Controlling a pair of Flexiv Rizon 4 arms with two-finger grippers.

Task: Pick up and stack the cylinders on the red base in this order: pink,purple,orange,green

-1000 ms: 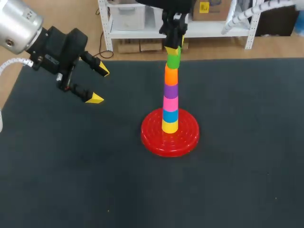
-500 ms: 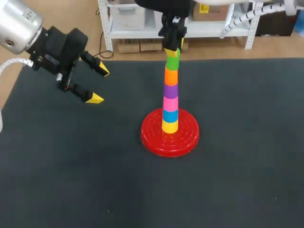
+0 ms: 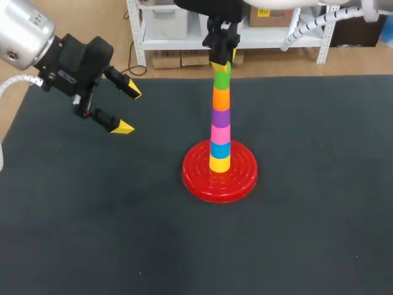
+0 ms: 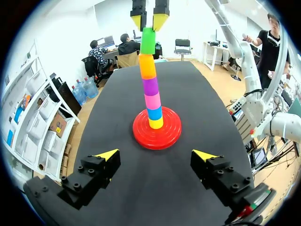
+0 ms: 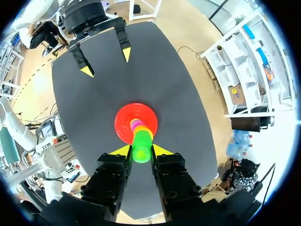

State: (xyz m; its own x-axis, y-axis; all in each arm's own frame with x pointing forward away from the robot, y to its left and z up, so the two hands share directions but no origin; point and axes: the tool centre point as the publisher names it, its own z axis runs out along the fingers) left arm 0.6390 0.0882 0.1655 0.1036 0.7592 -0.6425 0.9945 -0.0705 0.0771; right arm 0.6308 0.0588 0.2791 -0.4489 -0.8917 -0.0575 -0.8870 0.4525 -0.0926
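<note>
The red base (image 3: 196,184) stands mid-table with a tall stack on it: yellow, blue, the pink cylinder (image 3: 220,133), the purple cylinder (image 3: 220,117), the orange cylinder (image 3: 221,98) and, on top, the green cylinder (image 3: 221,78). My right gripper (image 3: 221,63) comes straight down from above and is shut on the upper end of the green cylinder (image 5: 141,147), which rests on the orange one. My left gripper (image 3: 126,109) hovers open and empty to the left of the stack, well clear of it. From there it faces the stack (image 4: 151,84) and the right gripper (image 4: 149,21).
A dark mat (image 3: 307,215) covers the table. Only the base and its stack stand on it. The left gripper (image 5: 106,62) shows beyond the base (image 5: 127,120) in the right wrist view.
The right gripper has shifted slightly down and left, and the green cylinder now stands straighter on the orange one. The left arm has not moved.
</note>
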